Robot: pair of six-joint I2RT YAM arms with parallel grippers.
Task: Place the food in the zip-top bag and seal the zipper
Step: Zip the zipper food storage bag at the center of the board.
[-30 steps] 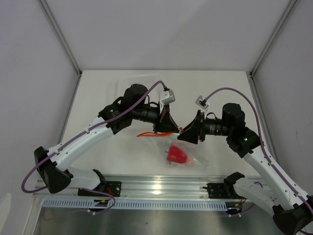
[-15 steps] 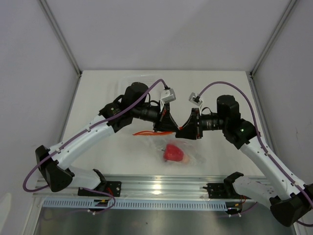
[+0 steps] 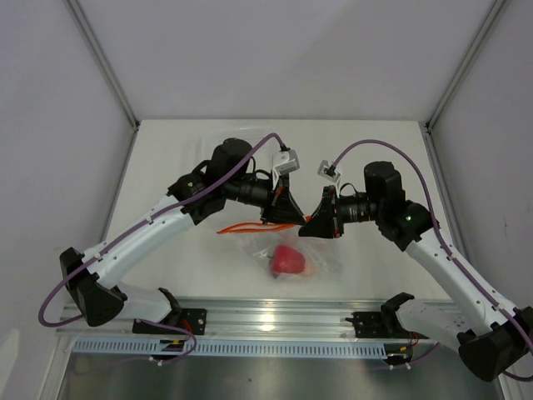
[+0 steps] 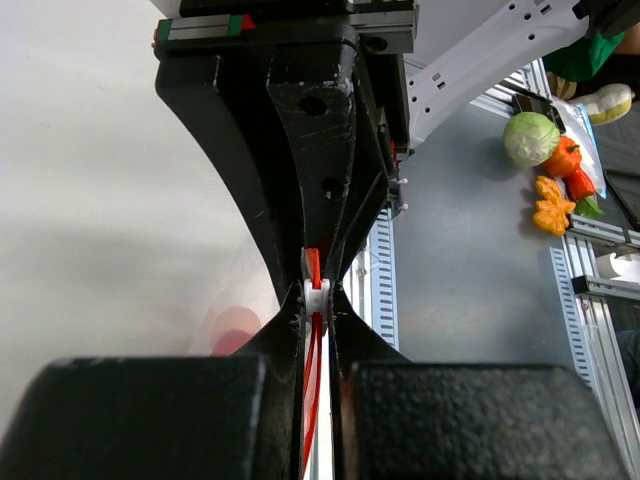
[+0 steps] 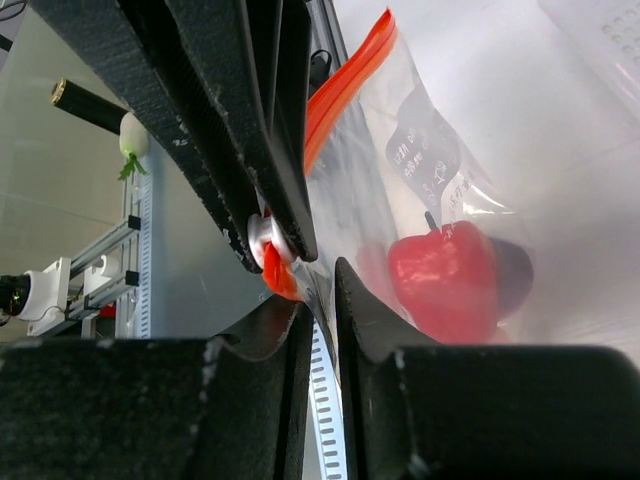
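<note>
The fingers (image 5: 200, 400) of the right gripper (image 3: 306, 227) have just pinched the clear crinkly zip-top bag (image 3: 326, 252) beside the left gripper (image 3: 287, 219), which is clamped on its thin orange-red zipper (image 4: 312, 400); with the glossy red pepper (image 3: 287, 260) inside, sealing can likely start.

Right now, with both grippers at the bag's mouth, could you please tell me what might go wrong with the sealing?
1. The right gripper pinches only the zipper edge of the zip-top bag; it may slip out under pull.
2. The left gripper, shut on the zipper, stands tip to tip with the right one; they could collide.
3. The red pepper sits low in the bag; its weight may tug the mouth askew.
</note>
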